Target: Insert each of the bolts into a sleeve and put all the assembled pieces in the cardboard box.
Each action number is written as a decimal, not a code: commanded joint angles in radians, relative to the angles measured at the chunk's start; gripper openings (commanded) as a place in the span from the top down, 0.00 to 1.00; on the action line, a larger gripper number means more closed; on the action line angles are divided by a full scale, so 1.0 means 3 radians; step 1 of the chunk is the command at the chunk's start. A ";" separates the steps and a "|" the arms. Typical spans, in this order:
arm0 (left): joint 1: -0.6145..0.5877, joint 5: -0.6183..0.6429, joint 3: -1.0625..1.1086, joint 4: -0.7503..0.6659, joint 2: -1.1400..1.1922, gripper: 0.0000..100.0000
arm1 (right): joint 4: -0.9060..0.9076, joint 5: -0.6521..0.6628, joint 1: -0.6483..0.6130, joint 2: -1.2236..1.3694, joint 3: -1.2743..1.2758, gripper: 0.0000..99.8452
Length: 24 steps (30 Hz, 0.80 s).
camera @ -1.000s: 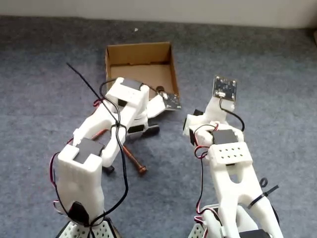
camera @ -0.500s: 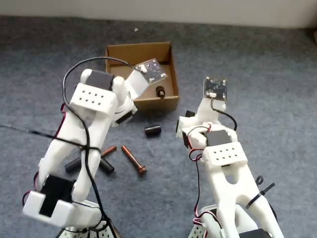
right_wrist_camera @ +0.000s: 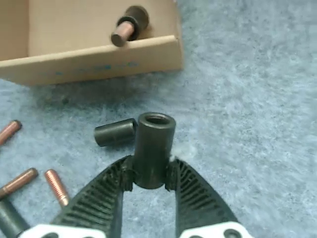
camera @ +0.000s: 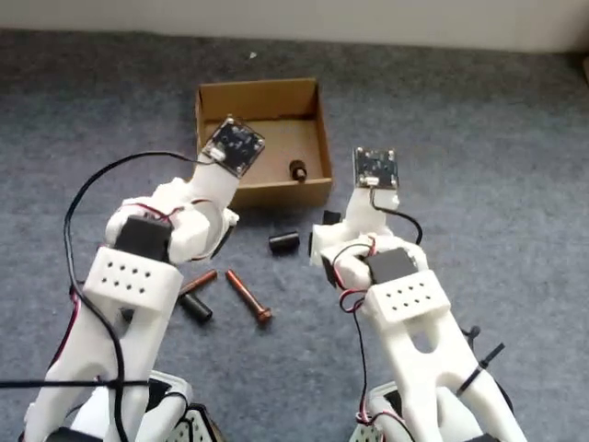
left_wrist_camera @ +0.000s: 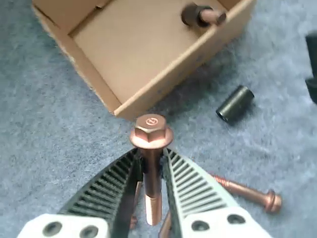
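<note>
left gripper (left_wrist_camera: 151, 154) off box (left_wrist_camera: 198, 58), bolt (left_wrist_camera: 151, 135) half-hidden

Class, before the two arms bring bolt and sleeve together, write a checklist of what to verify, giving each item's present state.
1. Left gripper shut on bolt: ok.
2. Right gripper shut on sleeve: ok.
3. Sleeve's open end unobstructed: ok.
4. Bolt's threaded end leading: ok, the head is up.
5. Bolt lined up with sleeve: not ok, the grippers are apart.
6. Room in cardboard box: ok, one assembled piece inside.
</note>
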 commanded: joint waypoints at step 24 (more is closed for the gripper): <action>0.0222 0.1146 0.0627 -0.0624 -0.1619 1.00 | -0.0775 0.0348 -0.0846 -0.1793 0.1271 0.99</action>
